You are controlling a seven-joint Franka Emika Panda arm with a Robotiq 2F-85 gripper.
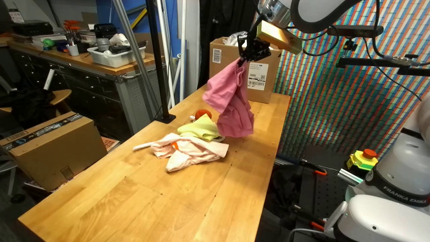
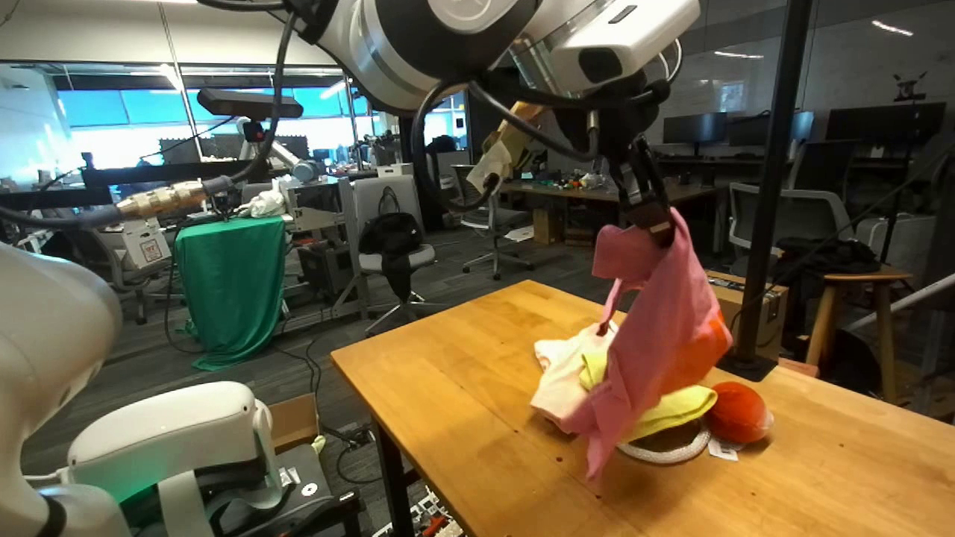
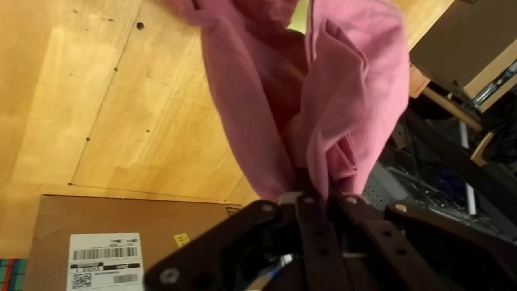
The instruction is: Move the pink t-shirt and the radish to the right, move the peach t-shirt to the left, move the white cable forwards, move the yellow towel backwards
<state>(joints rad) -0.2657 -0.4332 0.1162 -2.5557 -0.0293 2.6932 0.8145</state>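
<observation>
Plainly, the pink t-shirt hangs above the bench, and we see its bunched top pinched between the fingers, low in the wrist view. In an exterior view it runs from the upper middle of the frame to just below the centre, in front of the cardboard box, its lower end overlapping the yellow towel from this angle; whether its lowest tip brushes the bench we cannot tell. We judge it light, soft and limp, nothing that will break, but apt to swing and drag a loose flap over its neighbours, so we favour a thick fold in the grip and a slow carry. The peach t-shirt, crumpled just below the middle of the frame, should lift likewise, best by a raised crease. What we take for the radish, at the lower right in an exterior view, looks round enough to roll, so we would grasp it across its middle. The pink shirt is dusty and matte, creased into long folds, with a darker hollow between them in the wrist view and, in an exterior view, an orange-red patch on its right side.
</observation>
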